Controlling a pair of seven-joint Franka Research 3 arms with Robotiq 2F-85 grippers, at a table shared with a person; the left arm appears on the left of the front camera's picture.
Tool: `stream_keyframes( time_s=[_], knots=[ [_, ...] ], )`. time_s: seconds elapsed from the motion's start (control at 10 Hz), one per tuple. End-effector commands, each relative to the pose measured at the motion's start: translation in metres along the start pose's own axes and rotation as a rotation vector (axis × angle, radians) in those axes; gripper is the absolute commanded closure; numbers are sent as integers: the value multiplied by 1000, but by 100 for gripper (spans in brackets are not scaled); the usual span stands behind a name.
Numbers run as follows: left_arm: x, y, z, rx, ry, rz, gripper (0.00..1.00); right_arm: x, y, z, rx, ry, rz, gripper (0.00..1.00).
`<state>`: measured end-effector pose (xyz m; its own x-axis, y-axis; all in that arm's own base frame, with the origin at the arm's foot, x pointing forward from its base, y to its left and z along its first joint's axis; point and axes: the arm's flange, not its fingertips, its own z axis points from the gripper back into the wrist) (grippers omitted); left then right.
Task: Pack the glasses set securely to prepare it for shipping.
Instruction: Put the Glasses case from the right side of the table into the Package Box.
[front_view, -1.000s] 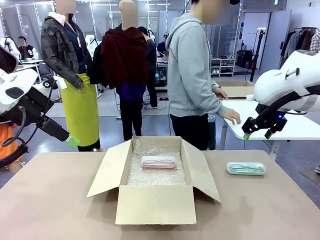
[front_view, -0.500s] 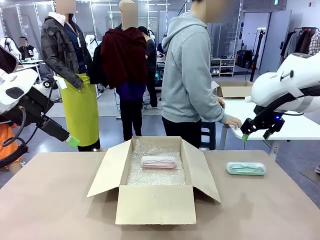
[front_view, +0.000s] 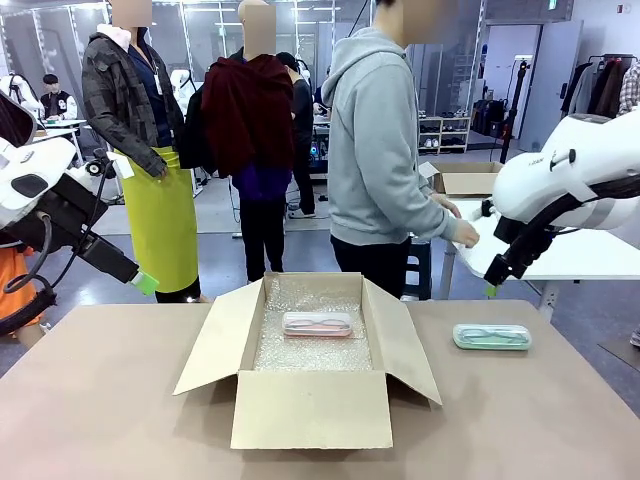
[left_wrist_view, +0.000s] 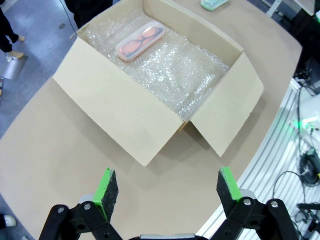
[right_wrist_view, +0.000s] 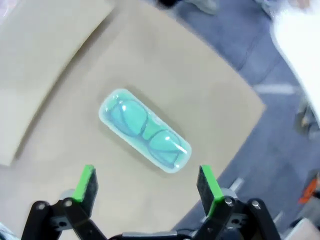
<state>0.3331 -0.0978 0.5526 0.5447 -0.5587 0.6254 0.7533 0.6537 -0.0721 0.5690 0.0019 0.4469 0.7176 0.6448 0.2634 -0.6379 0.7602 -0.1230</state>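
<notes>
pink case (front_view: 317, 323) in box (front_view: 310, 410), mint case (front_view: 491, 336) beside

Matt cardboard box (front_view: 310, 410); glossy translucent plastic mint case (right_wrist_view: 145, 131); shiny bubble wrap lining (left_wrist_view: 172, 72).

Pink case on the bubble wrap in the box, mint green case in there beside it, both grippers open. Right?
No. The mint green case lies on the table right of the cardboard box, as the front view shows. Pink case on the bubble wrap, left gripper and right gripper open: correct.

Pink case (front_view: 317, 323); mint case (front_view: 491, 337); brown box (front_view: 311, 408)
</notes>
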Motion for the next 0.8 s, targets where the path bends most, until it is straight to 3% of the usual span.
stream_keyframes(
  time_s=[0.0, 0.1, 0.2, 0.7],
  knots=[
    [0, 1, 2, -15, -9, -7, 0, 2, -5, -2, 38, 22, 506, 0],
    [0, 1, 2, -15, -9, -7, 0, 5, -11, -7, 158, 22, 656, 0],
    [0, 1, 2, -15, -9, -7, 0, 8, -14, -14, 202, 16, 741, 0],
    [0, 1, 2, -15, -9, -7, 0, 19, -18, -69, 196, 125, 743, 0]
  ],
)
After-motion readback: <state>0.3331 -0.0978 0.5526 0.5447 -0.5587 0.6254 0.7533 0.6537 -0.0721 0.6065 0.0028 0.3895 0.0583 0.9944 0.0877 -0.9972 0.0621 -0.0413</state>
